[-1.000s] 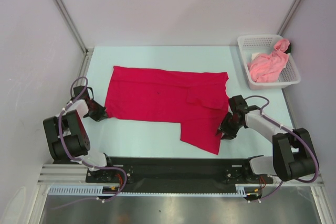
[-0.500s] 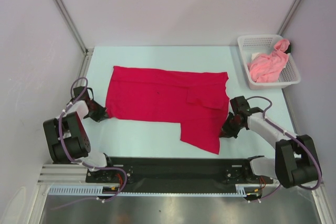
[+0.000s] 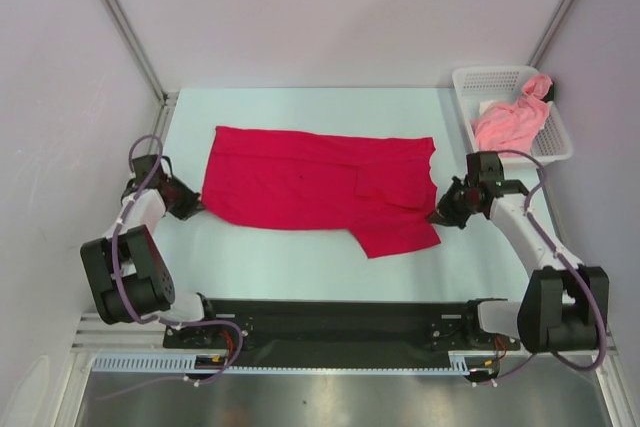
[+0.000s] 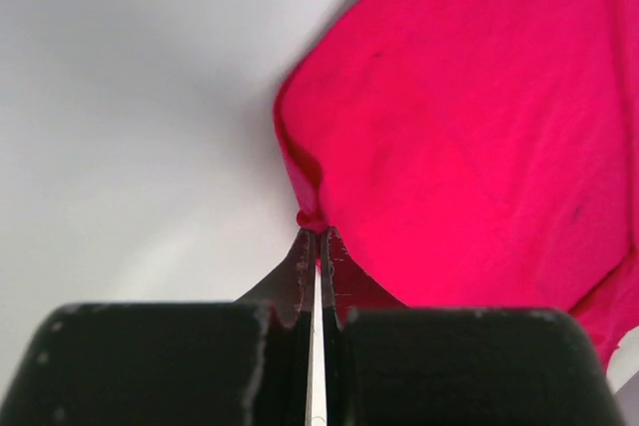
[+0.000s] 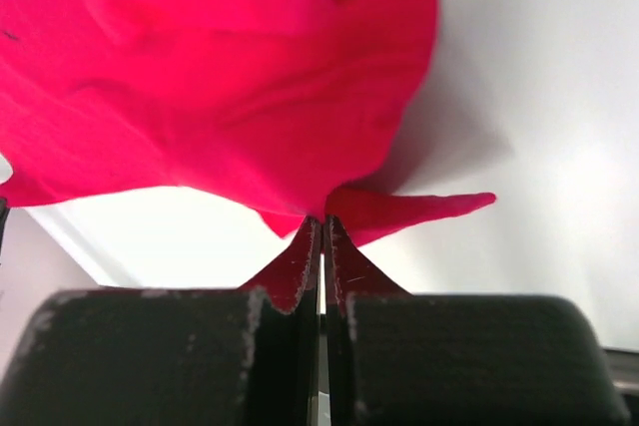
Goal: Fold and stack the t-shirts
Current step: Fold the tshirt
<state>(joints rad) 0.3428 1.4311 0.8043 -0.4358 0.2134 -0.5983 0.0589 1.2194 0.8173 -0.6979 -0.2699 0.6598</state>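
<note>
On the bench (image 3: 300,262), the red t-shirt (image 3: 300,182) lies spread lengthwise across the middle, mostly flat, with a smaller layer of its own cloth doubled over near its right end and a short flap hanging toward the near edge on that side. The left fingers (image 3: 192,205) are pressed together on a small pinch of cloth at the shirt's near-left corner; the left wrist view shows the tips (image 4: 308,251) nipping a tiny bunch of the hem with the bench bare beside it. The right fingers (image 3: 441,215) are likewise clamped on the shirt's right edge, and the right wrist view shows their tips (image 5: 310,241) closed on red cloth that is raised off the bench and throws a shadow beneath. The pink t-shirt (image 3: 510,125) sits crumpled in the white basket (image 3: 560,154) at the far right corner, close by the right arm. By my reading, the job is in its early part: the red shirt is only being gathered for a fold, no tidy folded packet exists yet, the pink one has not been laid out, and nothing has been stacked.
</note>
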